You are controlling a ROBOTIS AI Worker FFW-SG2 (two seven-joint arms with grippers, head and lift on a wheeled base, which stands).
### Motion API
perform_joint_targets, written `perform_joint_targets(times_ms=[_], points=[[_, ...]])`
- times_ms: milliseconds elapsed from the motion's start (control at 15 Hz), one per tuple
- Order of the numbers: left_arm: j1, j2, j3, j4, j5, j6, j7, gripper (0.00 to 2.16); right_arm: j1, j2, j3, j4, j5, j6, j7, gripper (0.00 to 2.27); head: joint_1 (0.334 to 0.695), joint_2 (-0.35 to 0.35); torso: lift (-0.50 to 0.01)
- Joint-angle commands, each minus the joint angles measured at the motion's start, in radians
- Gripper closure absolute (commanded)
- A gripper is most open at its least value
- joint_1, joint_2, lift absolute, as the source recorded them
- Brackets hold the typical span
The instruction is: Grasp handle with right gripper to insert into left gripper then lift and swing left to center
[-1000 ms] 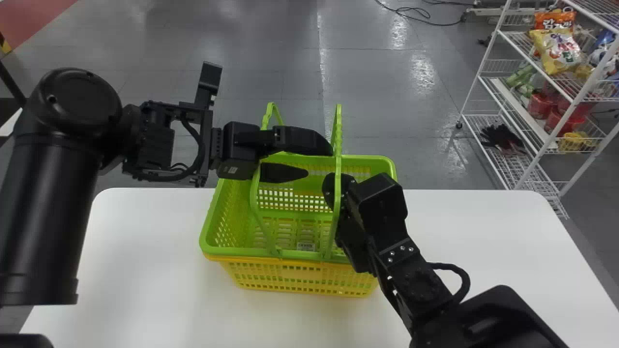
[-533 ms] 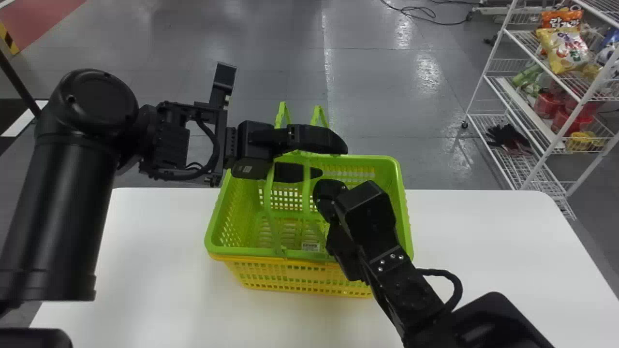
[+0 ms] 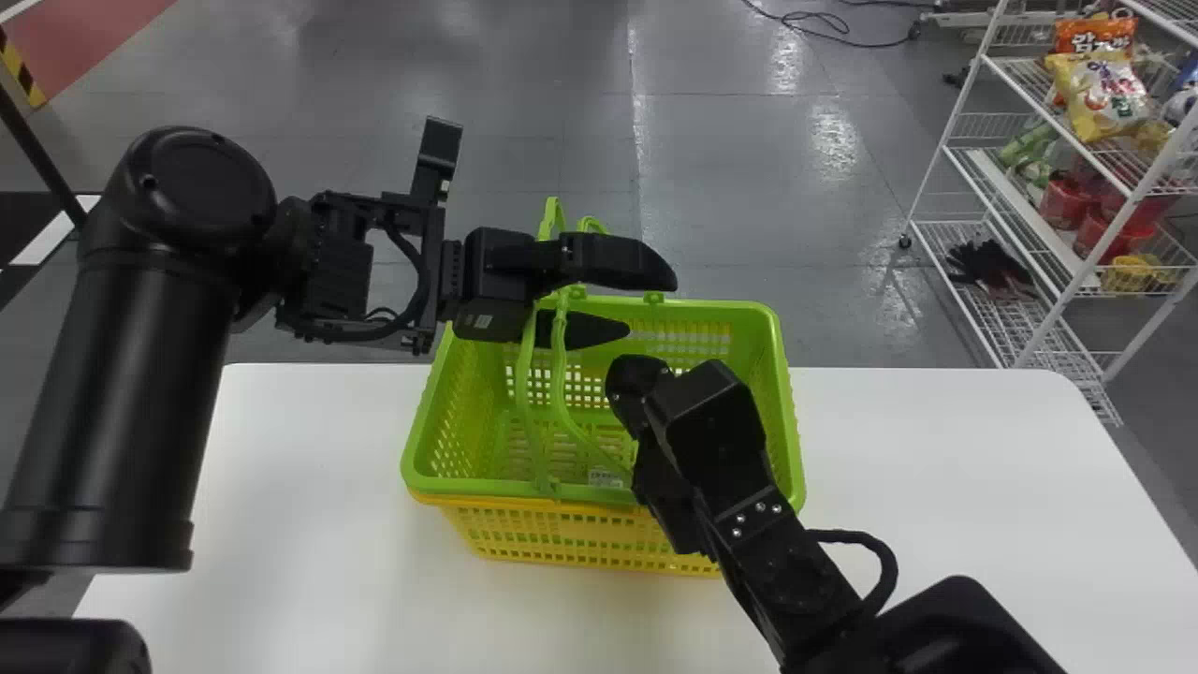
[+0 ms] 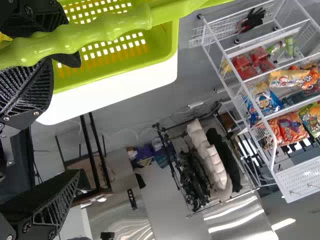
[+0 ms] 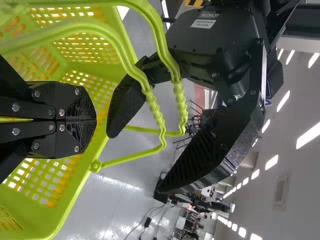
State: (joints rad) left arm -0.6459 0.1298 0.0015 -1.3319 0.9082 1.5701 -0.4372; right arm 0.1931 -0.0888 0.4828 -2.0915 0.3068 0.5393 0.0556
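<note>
white table in front of the robot, wire rack on the floor past its far right corner. green basket near the middle of the far edge, nested over a yellow basket. left gripper above the green basket's left part, fingers spread wide, pointing right. right gripper over the basket's right part, fingers together, nothing seen between the tips. two green handles up and close side by side, both in the gap between the left gripper's fingers, not pinched; can't tell if they touch a finger. snack bags on an upper level of the rack, dark gloves on its bottom level. small white label at the green basket's near side.
</note>
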Motion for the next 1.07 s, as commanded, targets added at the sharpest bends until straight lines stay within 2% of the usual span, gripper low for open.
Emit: perform_joint_targets(times_ms=[0, 467, 600, 667, 733, 867, 933, 1000], points=[[-0.005, -0.002, -0.001, 0.000, 0.009, 0.001, 0.000, 0.04, 0.020, -0.005, -0.021, -0.018, -0.002, 0.000, 0.000, 2.16, 0.695, 0.011, -0.093], [-0.035, -0.027, -0.026, 0.031, 0.015, 0.001, -0.002, 0.04, 0.155, -0.034, -0.127, -0.124, -0.009, -0.034, -0.003, 2.16, 0.695, -0.054, -0.093], [-0.046, -0.029, -0.028, 0.049, 0.034, 0.001, -0.003, 0.04, 0.216, -0.040, -0.177, -0.150, -0.034, -0.092, -0.017, 2.08, 0.695, -0.079, -0.093], [-0.051, -0.029, -0.028, 0.060, 0.043, 0.001, -0.003, 0.04, 0.247, -0.043, -0.204, -0.160, -0.055, -0.117, -0.017, 1.84, 0.695, -0.093, -0.093], [-0.052, -0.029, -0.028, 0.062, 0.057, 0.001, -0.003, 0.04, 0.279, -0.049, -0.227, -0.165, -0.078, -0.153, -0.017, 1.41, 0.695, -0.119, -0.093], [-0.052, -0.027, -0.021, 0.082, 0.086, 0.001, -0.005, 0.04, 0.324, -0.049, -0.260, -0.165, -0.104, -0.209, -0.017, 0.36, 0.695, -0.137, -0.093], [-0.061, -0.027, -0.018, 0.114, 0.110, 0.001, -0.018, 0.04, 0.342, -0.049, -0.271, -0.162, -0.115, -0.227, -0.017, 0.10, 0.695, -0.145, -0.093], [-0.069, -0.025, -0.018, 0.141, 0.135, -0.009, -0.025, 0.04, 0.356, -0.049, -0.279, -0.157, -0.120, -0.248, -0.017, 0.08, 0.695, -0.162, -0.093]])
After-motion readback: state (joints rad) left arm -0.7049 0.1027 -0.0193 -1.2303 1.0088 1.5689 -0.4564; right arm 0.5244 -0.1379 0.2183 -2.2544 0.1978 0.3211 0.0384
